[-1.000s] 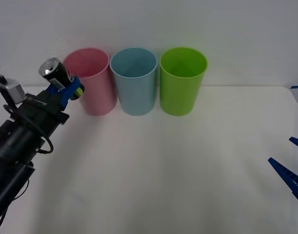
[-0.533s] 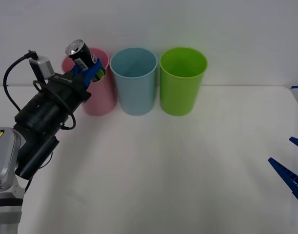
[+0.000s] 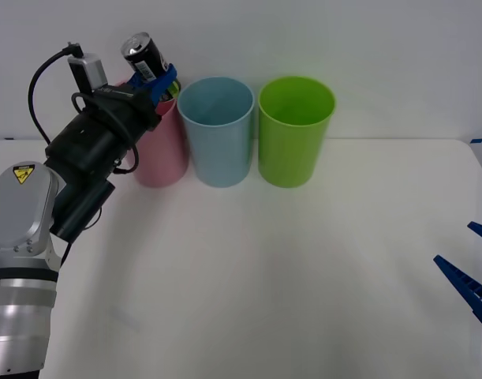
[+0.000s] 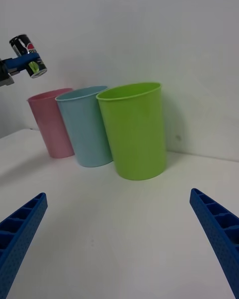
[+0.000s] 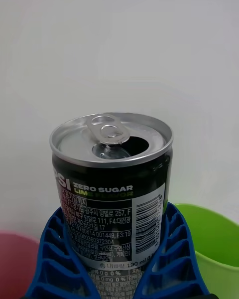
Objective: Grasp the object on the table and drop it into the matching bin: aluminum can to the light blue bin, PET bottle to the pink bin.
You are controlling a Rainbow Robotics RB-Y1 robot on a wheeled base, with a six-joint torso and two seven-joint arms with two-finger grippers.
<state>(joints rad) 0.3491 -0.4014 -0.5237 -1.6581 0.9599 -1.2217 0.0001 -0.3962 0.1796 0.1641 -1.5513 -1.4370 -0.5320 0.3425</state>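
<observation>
So from my seat here: the white table point(image 3: 304, 276) takes up most of the front view, bare across the middle. At the far edge, three tall cups stand in a row against the wall, pretty much touching each other. On my left is the pink bin point(image 3: 163, 150), in the middle the light blue bin point(image 3: 217, 134), and on the right a lime green bin point(image 3: 296, 130). All three are upright with open mouths.

My left arm point(image 3: 75, 181) reaches up diagonally from the lower left and covers part of the pink bin's left side and rim. A small silver box with a black cable point(image 3: 87, 71) sits on the wrist.

The left gripper point(image 3: 155, 81) has its blue ribbed fingers clamped on the aluminum can point(image 3: 144, 55), holding it around the lower body. The can is in the air, tilted with its silver top leaning left, and it hangs above the pink bin's rim, just left of the light blue bin. In the left wrist view I can see the can's tab is pulled and the mouth is open, with the fingers point(image 5: 55, 259) hugging both sides.

The right gripper point(image 3: 471, 272) sits low at the table's right edge, well apart from the bins, fingers spread wide, nothing between them. From its wrist camera the green bin stands nearest, with the blue and pink ones behind it and the can up high beyond them.
</observation>
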